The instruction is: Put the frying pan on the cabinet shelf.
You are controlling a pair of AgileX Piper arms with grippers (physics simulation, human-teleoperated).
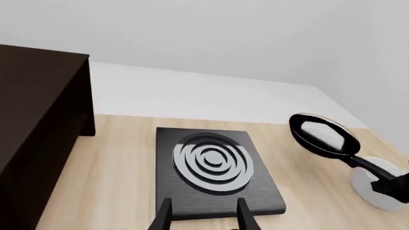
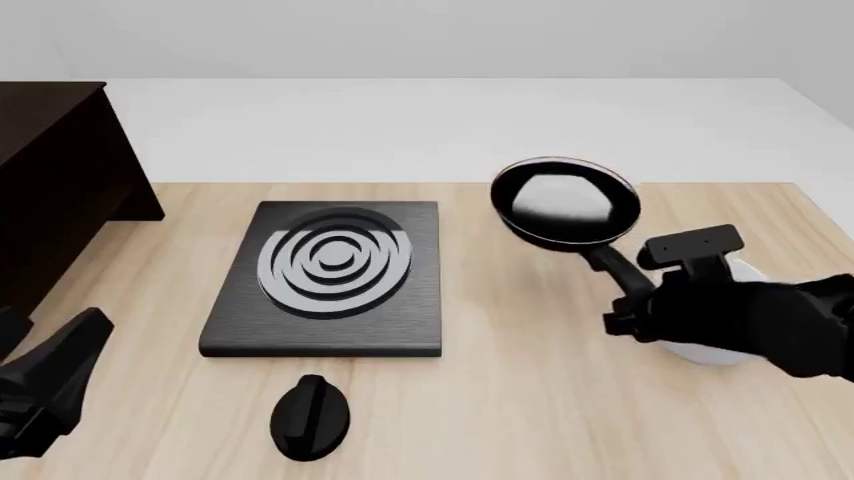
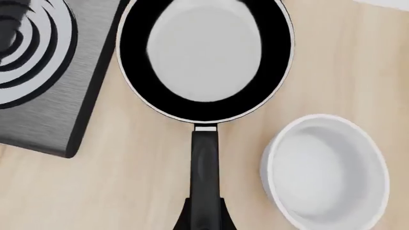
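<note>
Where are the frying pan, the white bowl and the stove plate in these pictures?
frying pan point(image 3: 204, 57): right wrist view, on the glossy inside of the pan.
white bowl point(image 3: 323, 167): right wrist view, on the bowl's inner floor.
stove plate point(image 2: 334, 262): front view, on the grey rings at its middle.

The cabinet point(image 2: 60, 185) is cut off by the front view's left edge, its shelf unseen. The right arm hides most of the white bowl point(image 2: 714, 357). The left pincer point(image 2: 34, 405) runs off-frame, so its jaws cannot be judged.

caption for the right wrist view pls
Right gripper holds the frying pan by its handle above the table, white bowl beside it.
</note>
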